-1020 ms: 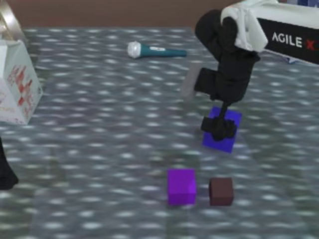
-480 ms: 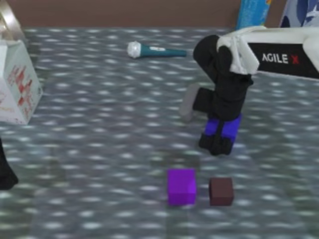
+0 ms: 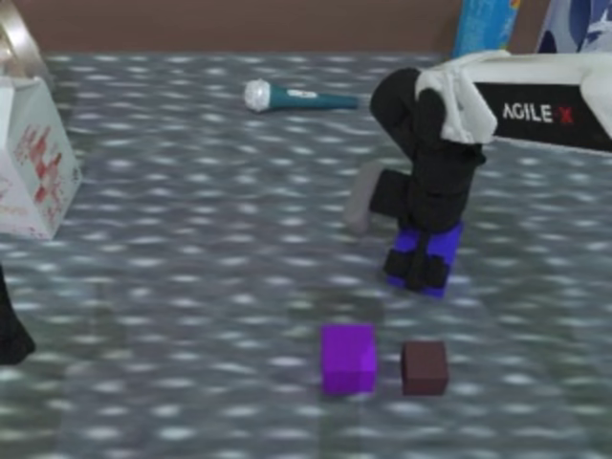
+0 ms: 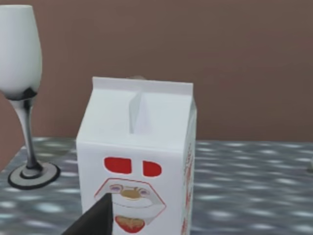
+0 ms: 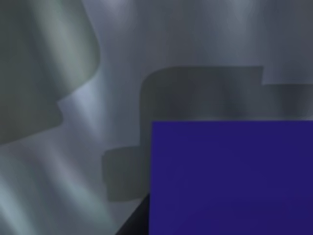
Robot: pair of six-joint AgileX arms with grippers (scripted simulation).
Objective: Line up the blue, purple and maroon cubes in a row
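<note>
The blue cube [image 3: 442,247] is being clamped between the fingers of the right gripper [image 3: 418,270] at right of centre in the top view. The purple cube [image 3: 348,358] and maroon cube [image 3: 425,367] are being shown just below it, side by side but apart. The left gripper [image 3: 10,330] is being kept at the left edge; whether its claw is apart or together cannot be told.

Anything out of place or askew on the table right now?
Only the microphone, lying on its side at the far edge. The purple cube and maroon cube sit squarely side by side; the right tool is down over the blue cube.
</note>
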